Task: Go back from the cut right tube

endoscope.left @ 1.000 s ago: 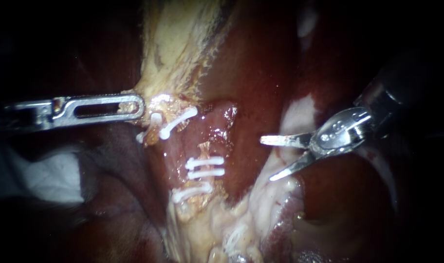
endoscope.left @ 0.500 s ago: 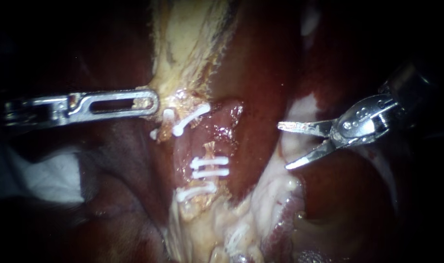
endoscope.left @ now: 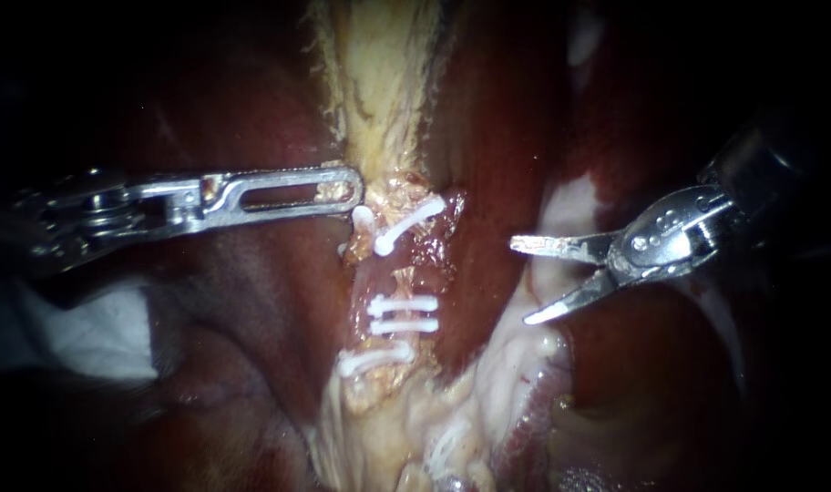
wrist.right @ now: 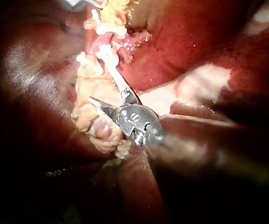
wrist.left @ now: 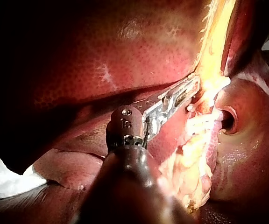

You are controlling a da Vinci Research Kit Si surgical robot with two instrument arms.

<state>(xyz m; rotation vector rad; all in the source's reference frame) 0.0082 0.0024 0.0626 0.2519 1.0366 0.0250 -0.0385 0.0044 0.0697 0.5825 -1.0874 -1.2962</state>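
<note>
Right instrument (endoscope.left: 520, 281): silver scissor-type blades, spread apart with nothing between them. It sits to the right of the cut tube (endoscope.left: 399, 312), tips pointing left at it, no contact.

Left instrument (endoscope.left: 347, 189): slotted steel jaws clamped together on the edge of the pale yellow fatty tissue band (endoscope.left: 379, 82), just left of the far clips.

Cut tube: short pinkish-yellow stump mid scene, lying on the liver, crossed by thin white plastic clips (endoscope.left: 404, 302). More clips sit on the far side of the gap. The view does not show which tube counts as right.

Handling, as a judgement: soft, wet and slippery, and it likely tears easily. A bump could shift a clip. This step needs no hold on it. If one were needed, take the fatty tissue beside the clips, never the stump.

Surface: dark red glossy liver (endoscope.left: 488, 118) all round, wet, easily bruised.

Room: open to the right, back along the shaft. A pale whitish tissue fold (endoscope.left: 525, 355) lies close under the near blade, so closing the blades first looks safer. White gauze pad (endoscope.left: 87, 333) sits near left, well apart.
</note>
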